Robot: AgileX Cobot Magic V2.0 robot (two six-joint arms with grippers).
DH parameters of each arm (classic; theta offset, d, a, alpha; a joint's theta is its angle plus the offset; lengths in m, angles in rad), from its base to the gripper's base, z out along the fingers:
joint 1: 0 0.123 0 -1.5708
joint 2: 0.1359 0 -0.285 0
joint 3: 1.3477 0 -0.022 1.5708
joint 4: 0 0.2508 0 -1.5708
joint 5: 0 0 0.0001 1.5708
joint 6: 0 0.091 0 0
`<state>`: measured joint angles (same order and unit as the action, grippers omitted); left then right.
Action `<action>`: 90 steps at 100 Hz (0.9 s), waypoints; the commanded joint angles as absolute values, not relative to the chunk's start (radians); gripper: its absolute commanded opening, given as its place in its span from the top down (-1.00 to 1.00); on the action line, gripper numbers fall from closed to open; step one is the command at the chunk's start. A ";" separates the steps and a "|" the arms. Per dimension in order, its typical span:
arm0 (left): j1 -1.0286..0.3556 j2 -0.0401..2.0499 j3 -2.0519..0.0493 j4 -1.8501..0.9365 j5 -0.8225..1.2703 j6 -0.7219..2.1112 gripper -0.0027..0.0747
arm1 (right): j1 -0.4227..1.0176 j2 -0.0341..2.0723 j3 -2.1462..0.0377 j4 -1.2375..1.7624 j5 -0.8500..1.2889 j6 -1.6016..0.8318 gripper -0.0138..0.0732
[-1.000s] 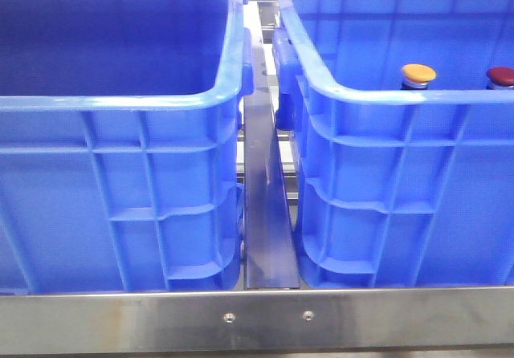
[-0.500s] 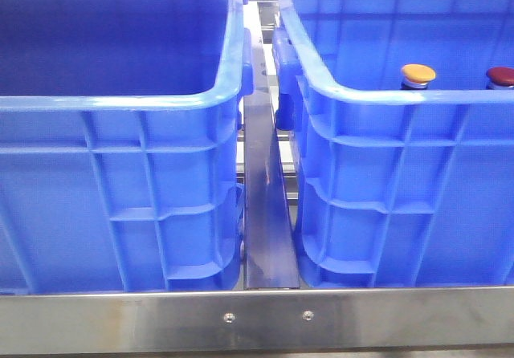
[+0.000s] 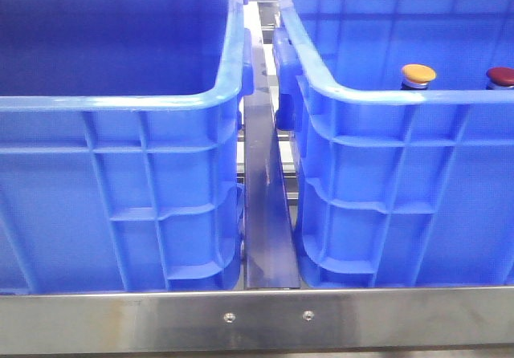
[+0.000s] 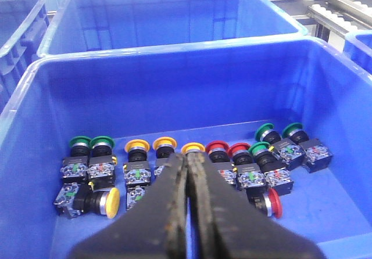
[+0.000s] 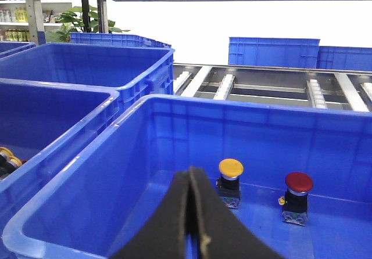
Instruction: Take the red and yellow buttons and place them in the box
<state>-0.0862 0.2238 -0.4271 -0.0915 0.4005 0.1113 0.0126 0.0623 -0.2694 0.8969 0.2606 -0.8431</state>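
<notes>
In the front view two blue crates stand side by side. The right crate (image 3: 385, 95) holds a yellow button (image 3: 418, 74) and a dark red button (image 3: 501, 76), both upright. In the right wrist view my right gripper (image 5: 190, 172) is shut and empty over this crate (image 5: 232, 103), short of the yellow button (image 5: 231, 168) and the red button (image 5: 299, 183). In the left wrist view my left gripper (image 4: 189, 158) is shut and empty over the left crate (image 4: 174, 90). Several red, yellow and green buttons (image 4: 139, 148) lie in that crate. Neither gripper shows in the front view.
A steel rail (image 3: 265, 213) runs between the left crate (image 3: 120, 101) and the right one, and a steel bar (image 3: 257, 318) crosses in front. More blue crates (image 5: 116, 58) and a roller conveyor (image 5: 261, 87) stand behind.
</notes>
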 commanded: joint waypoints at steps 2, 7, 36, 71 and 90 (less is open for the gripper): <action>-0.059 0.233 -0.437 -0.081 0.277 0.099 0.98 | 0.007 0.071 -0.294 0.907 0.214 -0.845 0.92; -0.038 0.231 -0.415 -0.077 0.236 0.099 0.98 | 0.007 0.071 -0.294 0.907 0.214 -0.845 0.92; 0.032 0.098 -0.188 -0.036 0.035 0.099 0.98 | 0.007 0.071 -0.294 0.907 0.214 -0.845 0.92; 0.057 -0.036 0.019 -0.015 0.027 -0.027 0.98 | 0.007 0.075 -0.294 0.907 0.218 -0.845 0.92; 0.057 -0.036 0.019 0.000 0.017 -0.022 0.98 | 0.007 0.075 -0.294 0.907 0.221 -0.845 0.92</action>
